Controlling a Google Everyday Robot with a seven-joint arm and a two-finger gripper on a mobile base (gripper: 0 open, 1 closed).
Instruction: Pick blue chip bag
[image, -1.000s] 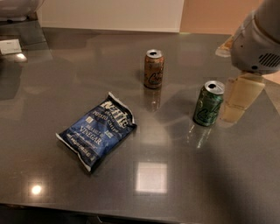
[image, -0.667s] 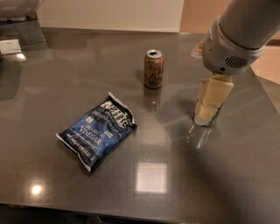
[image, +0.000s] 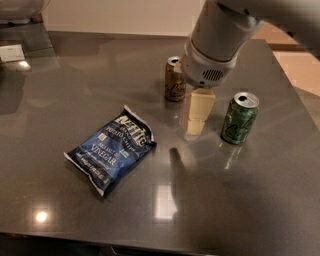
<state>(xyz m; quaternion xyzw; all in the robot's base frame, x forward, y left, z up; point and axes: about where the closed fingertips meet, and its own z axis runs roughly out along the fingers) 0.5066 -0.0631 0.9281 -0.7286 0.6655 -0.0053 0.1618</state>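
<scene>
On the left-centre of the grey worktop (image: 260, 200) the blue chip bag (image: 111, 149) lies flat and askew, its white lettering ending in "VINEGAR"; the smaller lines above are too blurred to read. Right of it, farther back, stands a brown can (image: 175, 79) with an illegible label. Just beside it the cream tool (image: 199, 117) hangs low over the worktop, well apart from the bag; it is spread wide open. A green can (image: 240, 118) stands rightmost.

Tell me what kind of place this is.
Probably an office break room or kitchenette: a polished dark counter holds a blue chip bag, a brown soda can and a green soda can. The claw hangs between the two cans.
</scene>
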